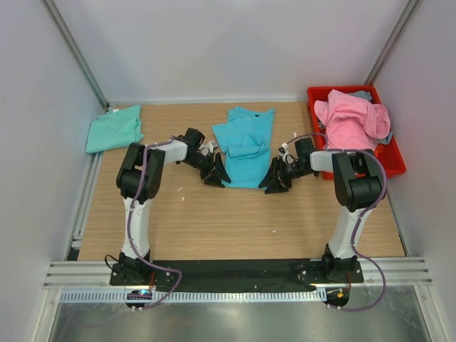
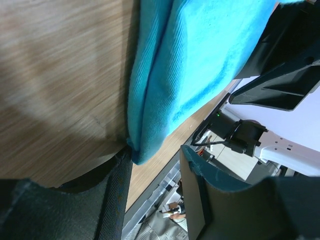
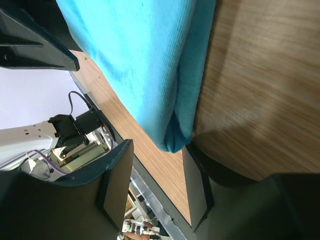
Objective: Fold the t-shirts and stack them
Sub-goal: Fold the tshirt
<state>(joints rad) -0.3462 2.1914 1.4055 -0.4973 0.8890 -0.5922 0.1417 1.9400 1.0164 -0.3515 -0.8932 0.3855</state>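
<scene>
The turquoise-blue t-shirt (image 1: 244, 146) lies partly folded in the middle of the table. My left gripper (image 1: 216, 174) is open at the shirt's near left corner; in the left wrist view (image 2: 155, 172) that corner (image 2: 145, 150) sits between the fingers. My right gripper (image 1: 274, 182) is open at the near right corner, which shows between its fingers in the right wrist view (image 3: 172, 140). The mint-green t-shirt (image 1: 114, 129) lies folded at the far left. The pink t-shirt (image 1: 350, 121) is heaped in the red bin over a grey-blue one (image 1: 363, 94).
The red plastic bin (image 1: 394, 162) stands at the far right against the wall. White walls close in the table on three sides. Bare wood (image 1: 235, 224) lies between the shirt and the arm bases.
</scene>
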